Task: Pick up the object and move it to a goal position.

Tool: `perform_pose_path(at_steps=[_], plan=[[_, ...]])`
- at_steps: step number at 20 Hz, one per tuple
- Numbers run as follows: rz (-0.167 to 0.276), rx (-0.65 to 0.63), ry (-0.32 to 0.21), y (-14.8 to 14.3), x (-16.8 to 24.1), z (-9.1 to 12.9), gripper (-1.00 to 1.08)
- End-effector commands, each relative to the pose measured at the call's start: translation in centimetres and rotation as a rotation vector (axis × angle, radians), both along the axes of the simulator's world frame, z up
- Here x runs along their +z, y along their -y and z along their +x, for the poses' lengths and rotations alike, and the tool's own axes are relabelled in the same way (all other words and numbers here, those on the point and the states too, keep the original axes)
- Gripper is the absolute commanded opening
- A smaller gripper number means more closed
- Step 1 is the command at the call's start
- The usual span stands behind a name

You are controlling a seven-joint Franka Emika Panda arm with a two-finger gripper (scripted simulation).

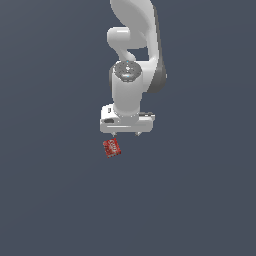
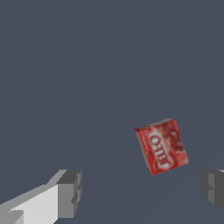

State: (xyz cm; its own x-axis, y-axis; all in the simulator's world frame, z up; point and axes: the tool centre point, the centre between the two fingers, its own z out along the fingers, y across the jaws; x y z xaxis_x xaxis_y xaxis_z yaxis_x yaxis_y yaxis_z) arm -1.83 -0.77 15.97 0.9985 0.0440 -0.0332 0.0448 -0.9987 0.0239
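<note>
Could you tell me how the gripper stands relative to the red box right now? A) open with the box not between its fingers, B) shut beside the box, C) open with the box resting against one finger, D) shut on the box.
A: in the wrist view the gripper has its fingers spread wide, and the red box lies apart from them, untouched.

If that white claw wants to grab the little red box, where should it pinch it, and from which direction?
Probably from straight above, pinching the red box across its narrower width, on the two long side edges. It lies flat with the lettered face up and sits skewed, so the gripper, now open and wider than the box, would likely need to turn to line up first.
</note>
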Motion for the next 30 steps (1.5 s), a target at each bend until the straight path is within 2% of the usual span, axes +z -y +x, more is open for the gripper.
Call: perform_pose_path(at_steps=[1, 10, 17, 30], plan=[[0.000, 0.000, 0.000, 0.0, 0.0, 0.0, 1.00], [0.004, 0.028, 0.003, -0.7, 1.2, -0.3, 1.00], [0.006, 0.039, 0.004, -0.3, 0.7, -0.3, 1.00], [0.019, 0.174, 0.014, 3.7, -4.3, -0.7, 1.00]])
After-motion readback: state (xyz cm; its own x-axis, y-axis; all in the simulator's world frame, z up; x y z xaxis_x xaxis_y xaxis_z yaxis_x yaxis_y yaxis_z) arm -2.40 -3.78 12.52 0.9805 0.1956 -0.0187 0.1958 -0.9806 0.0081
